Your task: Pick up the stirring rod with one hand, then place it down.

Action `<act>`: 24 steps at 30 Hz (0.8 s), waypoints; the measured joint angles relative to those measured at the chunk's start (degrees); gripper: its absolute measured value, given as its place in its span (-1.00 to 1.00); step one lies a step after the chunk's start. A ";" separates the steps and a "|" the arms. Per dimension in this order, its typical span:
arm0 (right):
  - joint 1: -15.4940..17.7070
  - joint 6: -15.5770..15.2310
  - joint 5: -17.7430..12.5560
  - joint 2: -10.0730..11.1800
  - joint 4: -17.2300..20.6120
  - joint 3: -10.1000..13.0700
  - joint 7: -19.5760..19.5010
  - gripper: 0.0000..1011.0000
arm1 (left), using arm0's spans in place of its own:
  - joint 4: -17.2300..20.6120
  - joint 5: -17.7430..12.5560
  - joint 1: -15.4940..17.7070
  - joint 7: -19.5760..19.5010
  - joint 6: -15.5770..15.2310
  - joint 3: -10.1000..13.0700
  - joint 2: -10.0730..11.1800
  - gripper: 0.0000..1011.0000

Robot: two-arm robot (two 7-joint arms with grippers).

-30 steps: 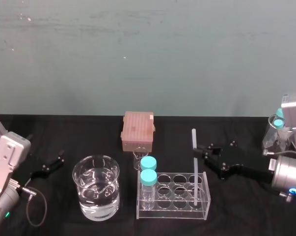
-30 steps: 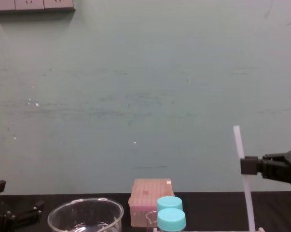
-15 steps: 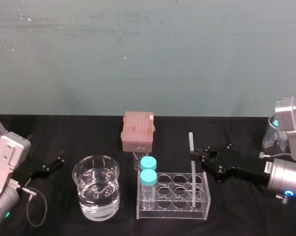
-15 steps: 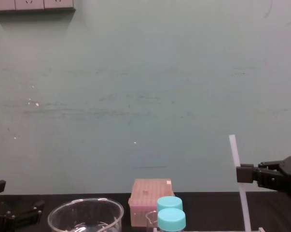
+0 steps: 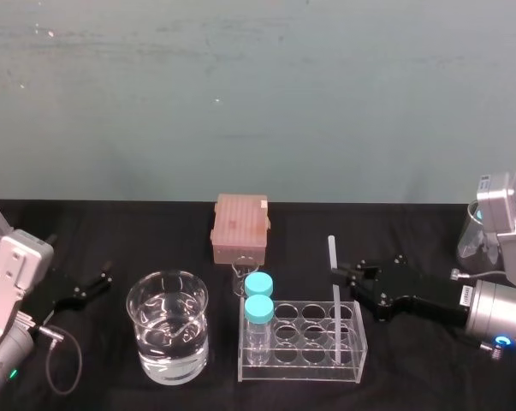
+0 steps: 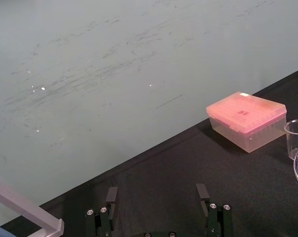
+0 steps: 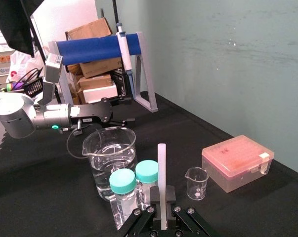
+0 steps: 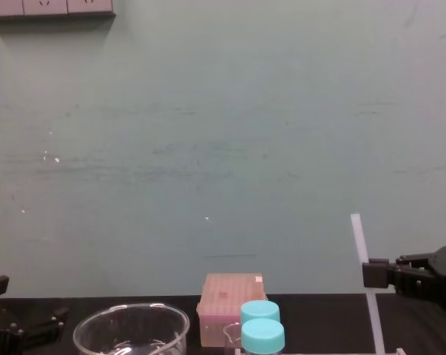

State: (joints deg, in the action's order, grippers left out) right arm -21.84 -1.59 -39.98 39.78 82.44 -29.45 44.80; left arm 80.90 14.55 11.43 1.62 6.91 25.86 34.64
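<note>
The right tool (image 5: 339, 276) grips the stirring rod (image 5: 331, 253) upright, foot in the rack (image 5: 305, 374); only release seems left.

No writing, number or brand can be read with certainty. The pale pink plastic box with lid (image 7: 236, 165) carries a small white sticker (image 7: 261, 156) on its top corner, and no letters show on it. Far from this box, beside the brown cardboard boxes (image 7: 92, 30), a white printed sheet (image 7: 0, 42) has dark lines and red marks, too small to read.
</note>
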 joint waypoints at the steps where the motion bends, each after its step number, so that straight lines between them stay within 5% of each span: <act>1: 0.05 -0.01 0.02 0.01 0.00 -0.01 0.00 -0.88 | 0.00 0.00 0.00 0.00 0.00 0.00 0.00 0.99; 24: 0.47 0.08 0.50 0.19 -0.04 0.01 -0.18 -0.88 | 0.00 0.00 0.00 0.00 0.00 0.00 0.00 0.99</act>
State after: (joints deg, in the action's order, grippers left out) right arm -21.37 -1.50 -39.48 39.97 82.40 -29.44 44.61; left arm 80.90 14.55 11.43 1.62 6.90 25.86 34.65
